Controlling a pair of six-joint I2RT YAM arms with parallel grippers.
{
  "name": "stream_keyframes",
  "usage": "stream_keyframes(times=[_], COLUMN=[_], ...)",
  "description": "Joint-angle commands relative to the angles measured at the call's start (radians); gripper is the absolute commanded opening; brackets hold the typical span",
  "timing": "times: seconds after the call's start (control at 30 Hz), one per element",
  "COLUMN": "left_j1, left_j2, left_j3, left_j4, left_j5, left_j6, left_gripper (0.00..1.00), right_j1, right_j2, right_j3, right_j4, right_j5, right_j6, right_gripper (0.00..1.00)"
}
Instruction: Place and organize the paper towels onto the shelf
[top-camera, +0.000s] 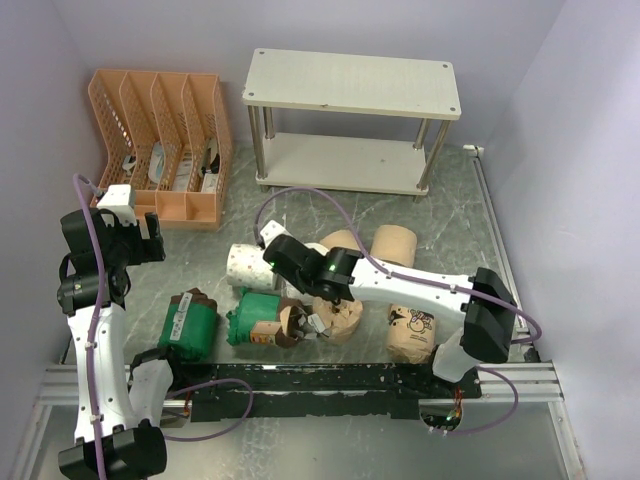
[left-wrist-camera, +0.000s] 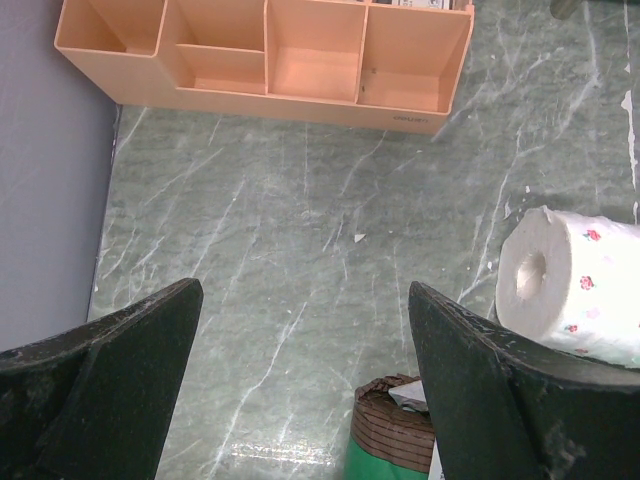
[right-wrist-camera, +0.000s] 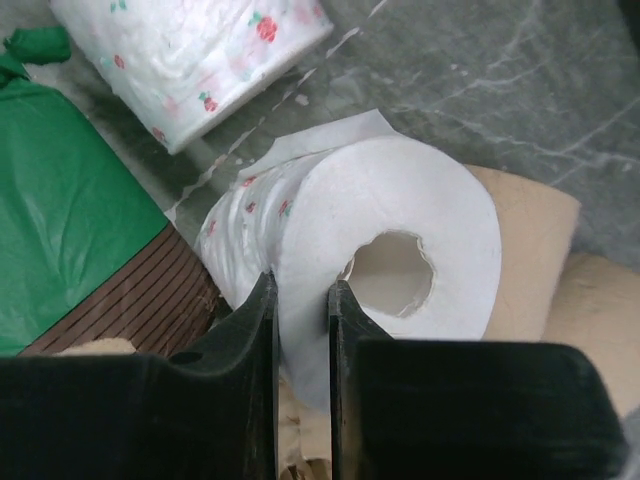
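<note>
Now the pick-up: the right tool (right-wrist-camera: 300, 305) clenches the wall of a white red-flowered roll (right-wrist-camera: 420, 190) standing on the bench (right-wrist-camera: 520, 60), well apart from the shelf (top-camera: 352, 84). Next likely calls for a lift and carry there. Left tool (left-wrist-camera: 305, 340) hangs released.

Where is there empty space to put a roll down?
Both boards of the shelf are bare. The table is bare between the orange organizer and the lying speckled roll. It is crowded in the middle, where the rolls bunch around the right hand, which grips another white roll.
</note>
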Motion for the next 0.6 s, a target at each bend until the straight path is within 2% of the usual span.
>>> stream_keyframes(times=[0.0, 0.3, 0.47, 0.57], left_j1=[-0.006, -0.026, -0.048, -0.055], left_j2=[-0.012, -0.014, -0.013, -0.013], left_j3=[0.001, 0.009, 0.010, 0.011], left_j4=[0.022, 0.018, 0.017, 0.016], left_j5=[0.007, -0.009, -0.009, -0.001], left_j6=[0.011, 0.004, 0.002, 0.002], left_gripper=[0.95, 0.95, 0.95, 0.95], right_j1=[-0.006, -0.043, -0.183, -0.262], right_j2=[-0.045, 0.022, 0.081, 0.098], right_j3=[0.157, 0.463, 0.741, 0.942], right_j4=[-0.113, -0.314, -0.492, -0.539], right_j5=[0.131, 0.314, 0.361, 0.374], right_j6=[-0.043, -0.115, -0.074, -0.094], right_gripper=[0.00, 0.00, 0.00, 0.00])
